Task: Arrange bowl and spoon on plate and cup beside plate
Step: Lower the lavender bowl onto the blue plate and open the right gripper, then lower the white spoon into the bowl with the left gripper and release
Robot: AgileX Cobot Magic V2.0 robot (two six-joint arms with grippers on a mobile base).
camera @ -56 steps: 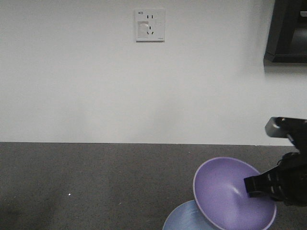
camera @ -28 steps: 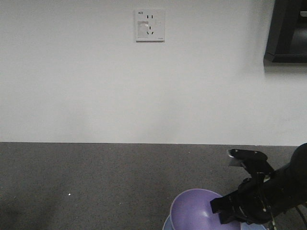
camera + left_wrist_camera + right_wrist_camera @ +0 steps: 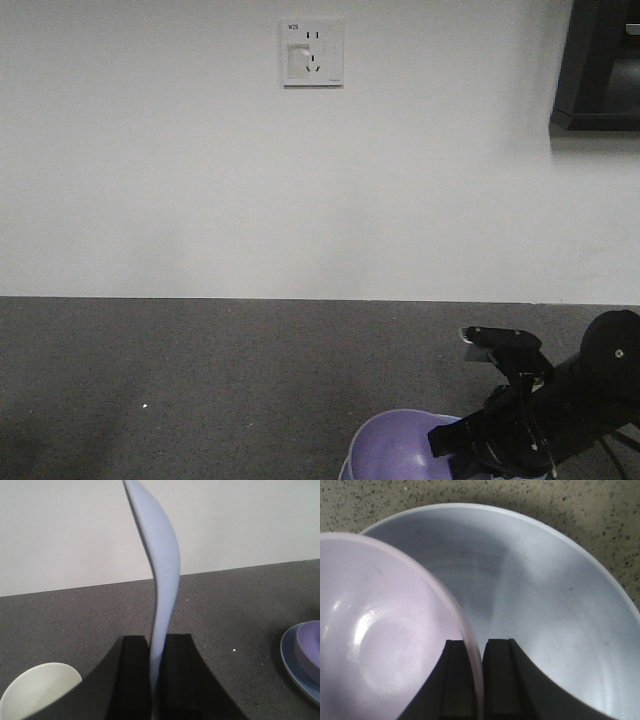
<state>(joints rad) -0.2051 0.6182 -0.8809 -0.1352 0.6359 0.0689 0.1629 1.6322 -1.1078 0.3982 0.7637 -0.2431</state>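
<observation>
My right gripper [image 3: 475, 642] is shut on the rim of the lilac bowl [image 3: 380, 635], one finger inside and one outside. The bowl sits low over the pale-blue plate [image 3: 555, 610], which fills the right wrist view. In the front view the bowl [image 3: 395, 445] shows at the bottom edge beside the right gripper [image 3: 450, 442]. My left gripper [image 3: 157, 642] is shut on the handle of the pale blue spoon [image 3: 162, 560], held upright above the dark table. The cup [image 3: 35, 690] shows its white inside at the lower left of the left wrist view. The bowl [image 3: 310, 642] and plate [image 3: 292, 655] lie at that view's right edge.
A dark speckled tabletop [image 3: 200, 370] runs to a white wall with a socket [image 3: 312, 52]. A black cabinet [image 3: 600, 65] hangs at the upper right.
The right arm has carried the bowl down and to the left, from tilted above the plate to level and low over it. The bowl is now mostly below the front view's edge.
</observation>
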